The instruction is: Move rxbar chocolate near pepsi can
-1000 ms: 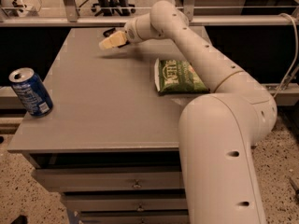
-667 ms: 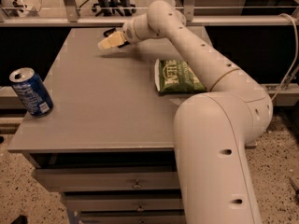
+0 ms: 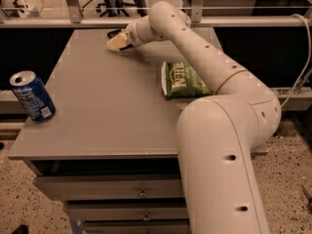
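Observation:
The pepsi can (image 3: 32, 96), blue with a silver top, stands upright near the table's left front edge. My gripper (image 3: 116, 42) is low over the far part of the grey table (image 3: 102, 111), well away from the can. A thin dark sliver (image 3: 113, 32) shows just behind the gripper's tip; I cannot tell whether it is the rxbar chocolate. Otherwise the black-wrapped bar is hidden by the gripper or out of view.
A green snack bag (image 3: 184, 80) lies flat on the table's right side, beside my arm. Drawers (image 3: 141, 192) sit below the tabletop. A metal rail (image 3: 58, 21) runs behind the table's far edge. My arm's big lower segment (image 3: 219, 169) covers the front right corner.
The gripper stays at the same far spot on the table. The arm's near segment has shifted slightly left. The can and the green bag have not moved.

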